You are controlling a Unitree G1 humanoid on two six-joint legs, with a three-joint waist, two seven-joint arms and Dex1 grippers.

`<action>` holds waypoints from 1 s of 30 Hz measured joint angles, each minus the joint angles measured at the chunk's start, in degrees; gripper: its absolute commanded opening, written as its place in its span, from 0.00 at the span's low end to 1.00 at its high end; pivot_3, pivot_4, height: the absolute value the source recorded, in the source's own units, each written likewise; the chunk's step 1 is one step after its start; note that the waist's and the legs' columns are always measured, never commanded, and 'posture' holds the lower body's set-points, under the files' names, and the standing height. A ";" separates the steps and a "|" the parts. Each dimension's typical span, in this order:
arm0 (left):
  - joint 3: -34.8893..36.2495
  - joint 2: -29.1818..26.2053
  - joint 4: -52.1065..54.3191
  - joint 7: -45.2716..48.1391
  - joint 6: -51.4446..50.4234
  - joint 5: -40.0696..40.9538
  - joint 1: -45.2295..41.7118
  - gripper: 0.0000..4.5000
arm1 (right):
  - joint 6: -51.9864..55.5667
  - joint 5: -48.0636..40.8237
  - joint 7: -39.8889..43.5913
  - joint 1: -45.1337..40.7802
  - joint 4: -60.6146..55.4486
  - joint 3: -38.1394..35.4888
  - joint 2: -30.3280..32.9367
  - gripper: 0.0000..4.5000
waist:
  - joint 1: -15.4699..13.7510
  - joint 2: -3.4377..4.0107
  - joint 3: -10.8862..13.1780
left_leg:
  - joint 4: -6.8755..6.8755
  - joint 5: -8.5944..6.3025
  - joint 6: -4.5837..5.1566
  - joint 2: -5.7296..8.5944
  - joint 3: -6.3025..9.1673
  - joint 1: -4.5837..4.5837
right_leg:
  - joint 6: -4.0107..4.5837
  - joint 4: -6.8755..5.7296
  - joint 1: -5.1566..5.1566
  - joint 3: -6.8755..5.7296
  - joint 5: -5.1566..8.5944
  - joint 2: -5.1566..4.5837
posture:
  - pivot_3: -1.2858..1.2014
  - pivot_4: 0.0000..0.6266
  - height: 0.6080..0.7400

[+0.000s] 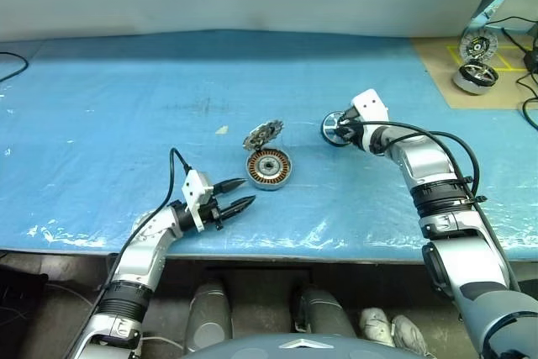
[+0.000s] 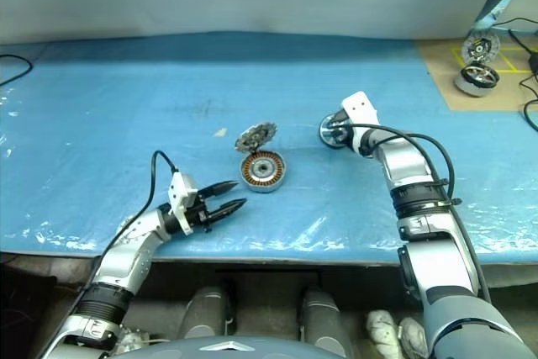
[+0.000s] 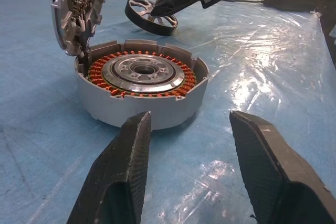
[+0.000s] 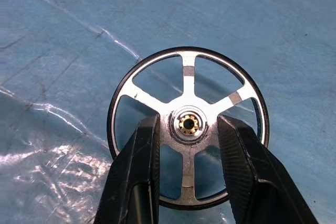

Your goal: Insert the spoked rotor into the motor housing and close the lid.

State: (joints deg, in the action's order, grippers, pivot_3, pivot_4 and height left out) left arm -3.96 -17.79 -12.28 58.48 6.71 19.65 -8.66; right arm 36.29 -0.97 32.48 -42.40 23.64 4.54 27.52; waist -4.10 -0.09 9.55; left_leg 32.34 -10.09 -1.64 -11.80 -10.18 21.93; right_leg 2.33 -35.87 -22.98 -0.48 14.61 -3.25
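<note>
The motor housing (image 1: 269,168) sits mid-table, its copper windings ringing a silver hub (image 3: 142,77). Its toothed lid (image 1: 263,134) stands open, tilted up from the far rim (image 3: 73,9). To the right lies the spoked rotor (image 1: 333,128), tipped up on its dark rim. My right gripper (image 1: 340,130) reaches through the spokes (image 4: 188,72) and its fingers (image 4: 142,150) clasp the centre hub, midpoint (image 4: 188,121). My left gripper (image 1: 248,191) hovers level and open just short of the housing's near left side, midpoint (image 3: 189,116), with nothing between its fingers.
The blue plastic-covered table (image 1: 126,124) ends close to me at its front edge (image 1: 277,250). A brown board at the back right carries one other motor drum with its lid open and cables (image 1: 525,56). A small pale scrap (image 1: 221,130) lies left of the lid.
</note>
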 measured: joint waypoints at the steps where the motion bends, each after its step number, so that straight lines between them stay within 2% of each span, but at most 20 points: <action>1: 0.00 0.00 0.19 0.00 -0.06 0.21 0.04 0.56 | 0.05 -0.04 0.23 0.16 -0.32 0.07 0.00 0.27 | 0.00 0.00 0.00 | 0.00 0.00 0.00 0.00 0.00 0.00 | 0.00 0.00 0.00 0.00 0.00 0.00 | 0.52 0.24 1.00; 5: -0.02 -0.04 1.06 -0.01 -0.46 0.52 0.36 0.56 | 0.67 -0.55 2.40 1.48 -2.75 0.17 0.20 0.27 | -0.02 0.00 0.00 | -0.01 0.00 0.00 0.00 0.00 0.00 | 0.00 0.01 0.00 0.00 0.00 0.00 | 0.52 0.24 1.00; 13: -0.13 -0.10 1.59 -0.28 -1.94 0.58 0.03 0.56 | 2.12 -11.21 17.86 14.92 -23.64 -0.01 4.98 0.27 | -0.55 0.00 0.00 | -0.09 -0.01 0.02 -0.01 0.04 0.04 | -0.02 0.09 -0.01 -0.04 -0.01 -0.01 | 0.52 0.24 1.00; 17: -0.12 -0.12 1.59 -0.29 -3.04 0.64 -1.40 0.56 | 4.09 -15.29 18.60 18.78 -26.02 -3.39 5.19 0.27 | -0.77 0.00 0.00 | 0.00 -0.01 0.03 0.01 0.03 0.02 | 0.15 0.07 0.00 0.01 0.09 -0.04 | 0.52 0.24 1.00; 24: -0.10 -0.74 3.03 -0.20 -5.95 1.56 -2.65 0.56 | 11.66 -26.48 18.70 19.27 -31.63 -10.00 3.85 0.27 | -0.65 0.00 0.00 | -0.03 0.00 0.04 -0.01 0.04 -0.05 | 0.14 0.06 0.01 0.06 0.08 -0.01 | 0.52 0.24 1.00; 30: 0.28 -2.18 4.22 0.04 -7.44 1.87 -3.55 0.56 | 15.49 -31.25 18.36 19.21 -36.61 -7.37 2.31 0.27 | -0.96 0.00 0.00 | -0.05 0.01 0.03 0.02 0.04 -0.02 | 0.13 0.11 0.01 0.04 0.08 -0.04 | 0.52 0.24 1.00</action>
State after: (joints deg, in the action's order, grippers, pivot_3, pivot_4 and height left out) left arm -3.68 -19.97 -8.06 58.52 -0.73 21.52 -12.21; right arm 51.78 -32.22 50.84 -23.20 -12.96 -2.83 29.83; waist -5.06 -0.09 9.55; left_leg 32.29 -10.08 -1.61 -11.78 -10.14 21.91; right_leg 2.47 -35.76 -22.97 -0.44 14.69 -3.29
